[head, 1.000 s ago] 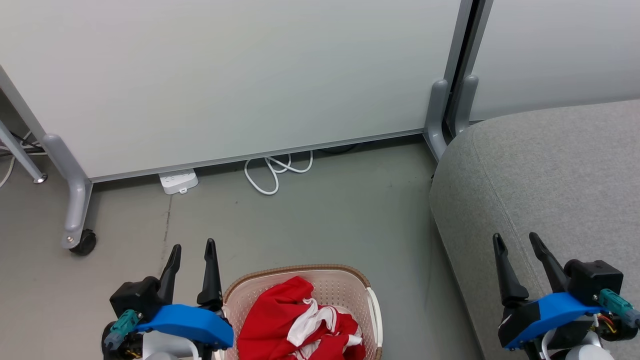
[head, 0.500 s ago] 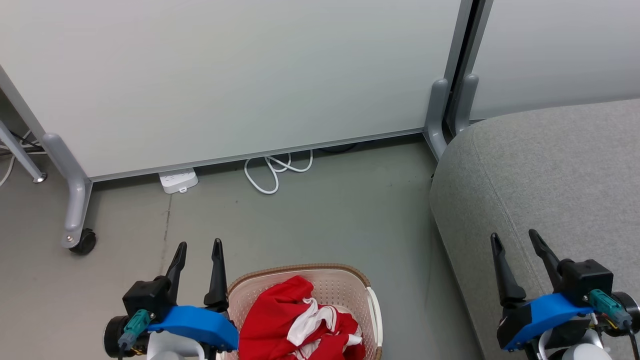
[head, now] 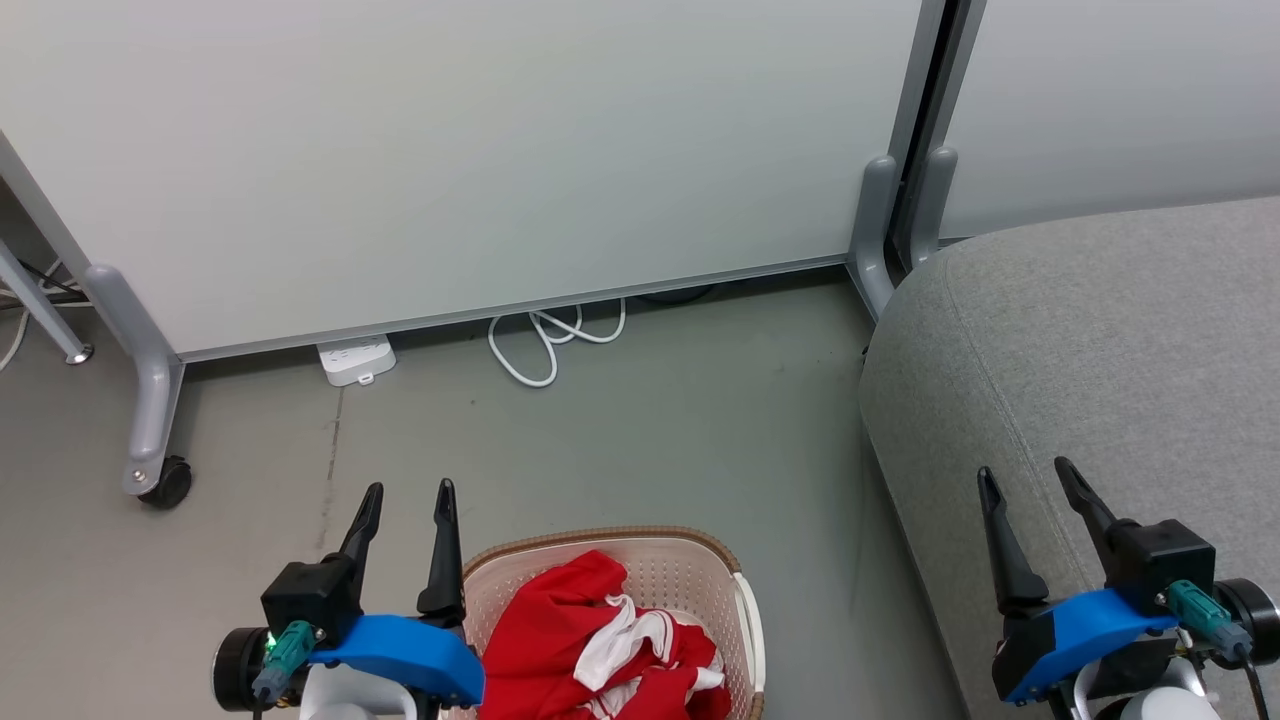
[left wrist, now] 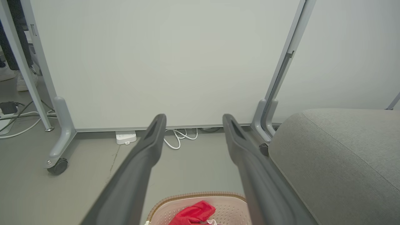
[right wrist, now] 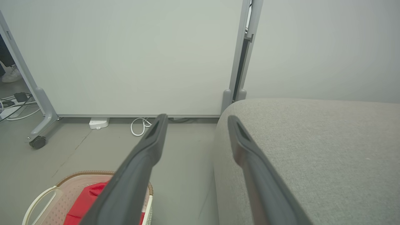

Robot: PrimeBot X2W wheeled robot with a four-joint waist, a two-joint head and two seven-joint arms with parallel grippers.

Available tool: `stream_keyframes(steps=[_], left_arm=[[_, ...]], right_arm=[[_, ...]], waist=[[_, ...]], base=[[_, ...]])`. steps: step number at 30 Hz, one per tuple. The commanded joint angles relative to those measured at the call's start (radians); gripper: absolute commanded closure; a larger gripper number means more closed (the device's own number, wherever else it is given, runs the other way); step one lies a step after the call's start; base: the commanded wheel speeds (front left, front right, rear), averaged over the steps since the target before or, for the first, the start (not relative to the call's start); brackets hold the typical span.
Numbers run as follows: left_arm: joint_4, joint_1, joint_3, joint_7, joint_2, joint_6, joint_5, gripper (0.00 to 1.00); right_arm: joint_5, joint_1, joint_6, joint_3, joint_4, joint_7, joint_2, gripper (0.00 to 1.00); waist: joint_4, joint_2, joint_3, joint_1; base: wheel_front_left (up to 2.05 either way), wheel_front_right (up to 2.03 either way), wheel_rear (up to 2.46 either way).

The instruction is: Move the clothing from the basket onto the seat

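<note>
On the grey floor (head: pixel 650 440) at the lower middle of the head view, the small cream-white perforated plastic basket with a brown woven-look rim (head: pixel 690 575) stood near the large light grey fabric-upholstered seat (head: pixel 1100 350), to its left with a strip of floor between, and the bright red clothing with white panels (head: pixel 555 640) lay bunched inside the basket. The left gripper (head: pixel 410 487) hung just beside the basket's left rim, its two long dark fingers spread apart and empty. The right gripper (head: pixel 1023 468) hung over the seat's near left edge, fingers likewise apart, gripping nothing
</note>
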Motion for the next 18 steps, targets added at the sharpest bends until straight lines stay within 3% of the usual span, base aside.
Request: stream_keyframes(steps=[1,18], left_arm=[[0.001,-0.017,-0.003,-0.005,0.002,0.001,-0.003,0.0],[0.035,-0.037,-0.013,-0.005,0.003,-0.002,0.002,0.0]], right_arm=[[0.002,0.0,0.0,-0.001,-0.002,-0.005,-0.006,0.0],[0.019,-0.041,0.0,0.027,-0.019,-0.014,-0.006,0.0]], waist=[[0.0,0.0,0.0,0.0],[-0.031,0.0,0.069,0.0]], base=[[0.0,0.0,0.0],[0.0,0.0,0.0]])
